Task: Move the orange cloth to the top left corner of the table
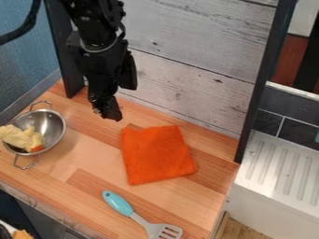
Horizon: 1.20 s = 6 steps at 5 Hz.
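- The cloth (157,155) lies flat on the table (78,161), right of its middle and near the back wall (187,88); it is well apart from the top left corner, so the move is probably all to come.
- Nothing sits on the cloth or pins it, which should leave it free to be pinched and lifted.
- It is bright orange, roughly four-sided and a little askew, with soft, slightly wavy edges and a matt, fuzzy face. It looks limp, so it would likely sag or bunch from wherever it is pinched.
- The gripper (109,111) hangs beyond the cloth's upper left edge, apart from it; whether it is spread or pressed together, I cannot tell. That spot would suit a grasp at the far edge, and it lies on the way to the corner.
- The spatula (135,214) lies in front of the cloth, blue handle toward the left, probably just set aside and out of the way.
- The bowl (52,126) is at the left edge, with yellow food (22,137) resting inside it. It sits close to the goal corner, so a wide or dragging cloth could catch its handle.
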Each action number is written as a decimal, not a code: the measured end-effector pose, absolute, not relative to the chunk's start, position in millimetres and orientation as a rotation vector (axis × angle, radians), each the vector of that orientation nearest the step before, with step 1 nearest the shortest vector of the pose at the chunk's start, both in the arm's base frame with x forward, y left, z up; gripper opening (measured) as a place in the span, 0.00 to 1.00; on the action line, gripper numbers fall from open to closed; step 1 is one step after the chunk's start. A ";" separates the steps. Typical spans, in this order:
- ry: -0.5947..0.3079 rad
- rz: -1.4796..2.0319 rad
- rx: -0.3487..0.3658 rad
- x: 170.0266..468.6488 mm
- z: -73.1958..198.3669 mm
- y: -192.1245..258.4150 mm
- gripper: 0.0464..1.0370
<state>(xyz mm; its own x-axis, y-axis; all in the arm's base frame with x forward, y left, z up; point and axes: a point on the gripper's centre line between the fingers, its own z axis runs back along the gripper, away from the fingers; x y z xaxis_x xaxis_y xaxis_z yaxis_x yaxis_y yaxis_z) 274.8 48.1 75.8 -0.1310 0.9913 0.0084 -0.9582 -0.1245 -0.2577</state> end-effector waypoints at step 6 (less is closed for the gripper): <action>-0.125 1.606 -0.066 296.2 -13.1 10.9 0.96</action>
<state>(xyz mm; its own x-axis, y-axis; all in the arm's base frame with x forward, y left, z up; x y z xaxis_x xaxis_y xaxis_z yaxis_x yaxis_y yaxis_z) 296.2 10.9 -13.1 -0.0399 0.9986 0.0348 -0.9920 -0.0354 -0.1211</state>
